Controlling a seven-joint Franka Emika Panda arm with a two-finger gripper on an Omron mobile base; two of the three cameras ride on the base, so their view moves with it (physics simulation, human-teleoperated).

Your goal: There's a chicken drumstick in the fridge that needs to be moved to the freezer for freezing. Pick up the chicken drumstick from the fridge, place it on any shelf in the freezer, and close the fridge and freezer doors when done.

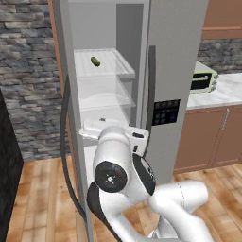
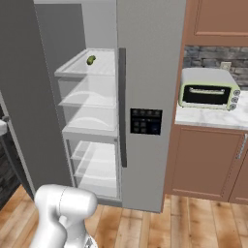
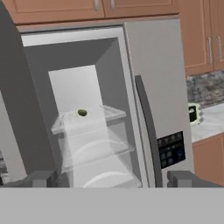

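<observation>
Gripper (image 3: 112, 178) spread and empty, faces the open compartment (image 3: 78, 87); right door (image 3: 159, 78) shut, so its contents cannot be judged

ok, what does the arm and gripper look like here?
White rounded arm links with dark joints, plus a round dark cap with small pale dots on one joint. The gripper shows two small dark grey, blocky fingertips. No cables visible.
</observation>
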